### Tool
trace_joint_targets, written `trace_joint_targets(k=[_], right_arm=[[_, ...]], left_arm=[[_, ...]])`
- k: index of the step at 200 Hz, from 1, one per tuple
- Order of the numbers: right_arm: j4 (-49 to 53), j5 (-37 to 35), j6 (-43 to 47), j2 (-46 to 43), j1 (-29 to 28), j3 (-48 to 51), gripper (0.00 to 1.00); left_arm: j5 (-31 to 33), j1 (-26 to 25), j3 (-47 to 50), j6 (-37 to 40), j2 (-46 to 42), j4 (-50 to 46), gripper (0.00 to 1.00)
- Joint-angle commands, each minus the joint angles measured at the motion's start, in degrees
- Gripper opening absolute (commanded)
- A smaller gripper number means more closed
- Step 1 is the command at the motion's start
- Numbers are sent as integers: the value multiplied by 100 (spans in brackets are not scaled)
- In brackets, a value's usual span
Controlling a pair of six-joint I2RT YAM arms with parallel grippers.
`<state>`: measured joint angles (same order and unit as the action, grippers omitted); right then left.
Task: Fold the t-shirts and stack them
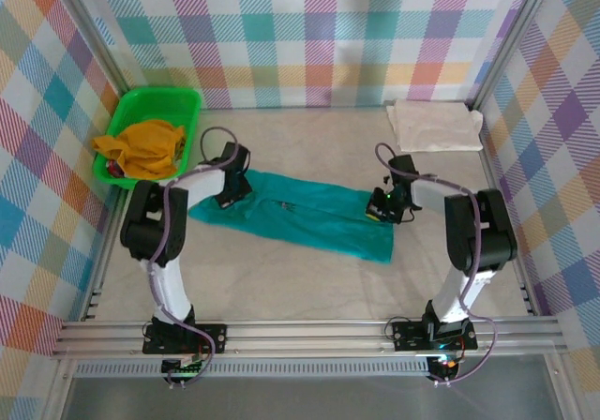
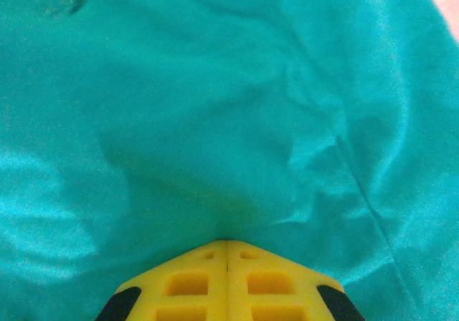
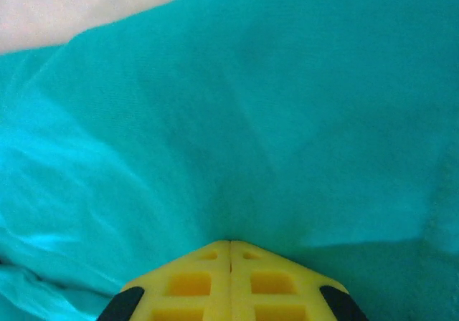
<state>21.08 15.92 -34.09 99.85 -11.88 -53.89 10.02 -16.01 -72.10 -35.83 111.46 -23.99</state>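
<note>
The teal t-shirt [image 1: 309, 214] lies as a long band across the middle of the table, running from left to lower right. My left gripper [image 1: 228, 198] is down on its left end, and my right gripper [image 1: 378, 212] on its right end. In the left wrist view the yellow fingers meet at the left gripper [image 2: 227, 242], and teal cloth [image 2: 215, 106] puckers into their tips. The right gripper [image 3: 229, 242] looks the same, shut with teal cloth [image 3: 272, 106] drawn to its tips. The cream-white t-shirt [image 1: 434, 125] lies folded at the back right.
A green basket [image 1: 122, 115] at the back left holds a mustard-yellow cloth [image 1: 145, 148]. Checked walls close in the table on three sides. Bare tabletop [image 1: 281, 289] lies in front of the teal shirt and between the basket and the cream shirt.
</note>
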Motion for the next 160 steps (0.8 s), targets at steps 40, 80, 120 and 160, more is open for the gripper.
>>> trace_joint_targets(k=[40, 80, 120, 160], right_arm=[[-103, 276, -1212, -893, -1258, 1501, 0], [-149, 38, -1611, -1822, -2213, 1917, 0], [201, -931, -669, -2365, -2240, 1169, 0], [274, -795, 368, -869, -2222, -572, 0]], left_arm=[[-598, -177, -3940, 869, 2582, -1090, 0], [-542, -273, -5748, 1144, 3178, -1513, 0], [14, -151, -4182, 992, 1921, -716, 0], [-455, -113, -2609, 735, 988, 7, 0]])
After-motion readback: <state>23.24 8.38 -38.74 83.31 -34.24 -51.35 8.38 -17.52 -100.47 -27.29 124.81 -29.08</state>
